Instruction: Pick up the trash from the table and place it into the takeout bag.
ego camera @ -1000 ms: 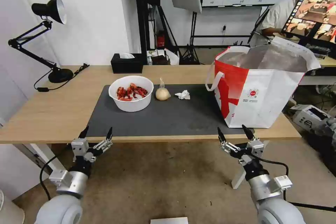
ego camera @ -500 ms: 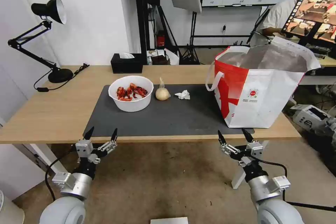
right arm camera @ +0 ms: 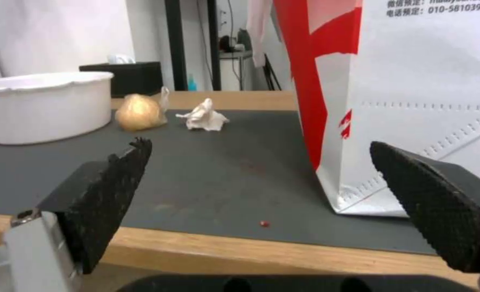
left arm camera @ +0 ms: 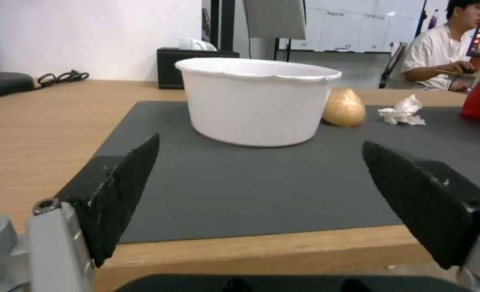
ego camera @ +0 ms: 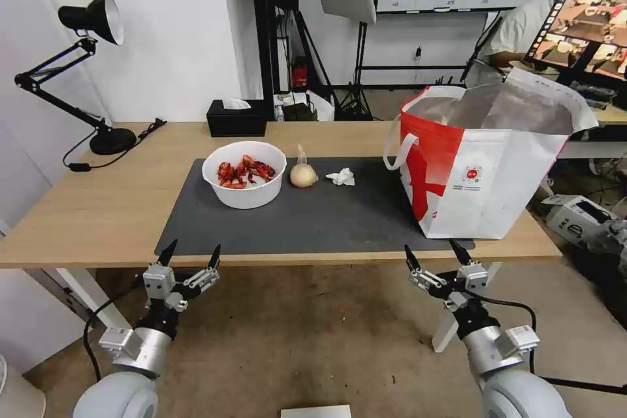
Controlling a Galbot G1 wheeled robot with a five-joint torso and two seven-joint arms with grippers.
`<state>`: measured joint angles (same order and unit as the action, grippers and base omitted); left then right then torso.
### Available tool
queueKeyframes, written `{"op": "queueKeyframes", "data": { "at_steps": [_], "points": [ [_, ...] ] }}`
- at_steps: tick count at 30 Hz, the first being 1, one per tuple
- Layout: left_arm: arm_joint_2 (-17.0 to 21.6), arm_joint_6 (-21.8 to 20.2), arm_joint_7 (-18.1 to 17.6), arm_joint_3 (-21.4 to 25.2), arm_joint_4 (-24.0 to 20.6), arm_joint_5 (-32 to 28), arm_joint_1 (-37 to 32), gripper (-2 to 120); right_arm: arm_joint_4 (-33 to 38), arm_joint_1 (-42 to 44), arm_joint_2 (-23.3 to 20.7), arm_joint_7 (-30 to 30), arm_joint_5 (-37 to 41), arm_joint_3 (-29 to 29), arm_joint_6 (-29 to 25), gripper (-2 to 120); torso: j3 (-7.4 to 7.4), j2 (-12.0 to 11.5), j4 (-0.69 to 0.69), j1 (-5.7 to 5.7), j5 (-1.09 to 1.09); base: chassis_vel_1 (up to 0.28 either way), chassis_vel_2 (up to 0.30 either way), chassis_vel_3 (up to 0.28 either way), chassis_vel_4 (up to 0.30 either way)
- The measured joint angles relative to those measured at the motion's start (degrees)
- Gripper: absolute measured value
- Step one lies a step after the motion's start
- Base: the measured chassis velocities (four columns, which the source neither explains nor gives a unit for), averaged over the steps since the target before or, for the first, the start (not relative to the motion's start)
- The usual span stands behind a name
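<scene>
1. Three pieces of trash lie in a row on the dark grey mat (ego camera: 313, 215): the white bowl (ego camera: 245, 174) of red crayfish shells, the small clear bag (ego camera: 303, 173) with a beige lump just beside it, and the crumpled tissue (ego camera: 341, 176) next along.
2. We see the takeout bag (ego camera: 486, 163) standing upright and open at the mat's right end, its foil lining exposed.
3. We note the mat lying on the light-wood table (ego camera: 98, 209); a black tissue box (ego camera: 236, 117) and a desk lamp (ego camera: 85, 65) stand toward the far edge.
4. Our left gripper (ego camera: 192, 255) hovers at the table's near edge, jaws spread wide and empty, facing the bowl.
5. Our right gripper (ego camera: 434, 255) hovers likewise before the bag's near corner, jaws released, grasping nothing.
</scene>
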<state>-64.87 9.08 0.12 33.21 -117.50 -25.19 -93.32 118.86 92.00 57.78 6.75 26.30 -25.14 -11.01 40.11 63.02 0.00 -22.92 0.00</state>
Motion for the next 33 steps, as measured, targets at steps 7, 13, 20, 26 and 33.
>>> {"op": "queueKeyframes", "data": {
  "at_steps": [7,13,20,26,33],
  "points": [
    [-0.4,0.1,0.0,-0.1,0.3,0.1,-0.2,100,-0.4,-0.7,-0.1,0.0,-0.1,0.9,0.0,100,0.0,0.0,-0.01,0.0,0.0,0.0,0.0,0.0,0.0],
    [-0.6,0.4,0.0,-0.2,0.4,0.4,-0.9,100,-0.7,-4.7,-1.6,-0.1,0.9,4.0,0.5,100,0.0,0.0,0.0,0.0,0.0,0.0,0.0,0.0,0.0],
    [-0.6,0.5,0.0,0.3,-0.1,0.4,-1.4,100,-0.2,-11.2,-5.7,0.8,4.2,8.2,4.1,100,0.0,0.0,0.0,0.0,0.0,0.0,0.0,0.0,0.0],
    [-1.0,0.9,0.3,0.4,-0.4,0.4,-1.8,100,-2.7,-18.9,-8.8,1.6,6.4,13.4,6.5,100,0.0,0.0,0.0,0.0,-0.01,0.0,0.0,0.0,0.0],
    [-1.1,1.3,0.8,0.6,-0.5,0.5,-2.1,100,-7.4,-31.3,-9.5,3.5,8.8,20.8,10.2,100,0.01,0.0,0.0,0.0,-0.01,0.0,0.0,0.0,0.0]
  ]
}}
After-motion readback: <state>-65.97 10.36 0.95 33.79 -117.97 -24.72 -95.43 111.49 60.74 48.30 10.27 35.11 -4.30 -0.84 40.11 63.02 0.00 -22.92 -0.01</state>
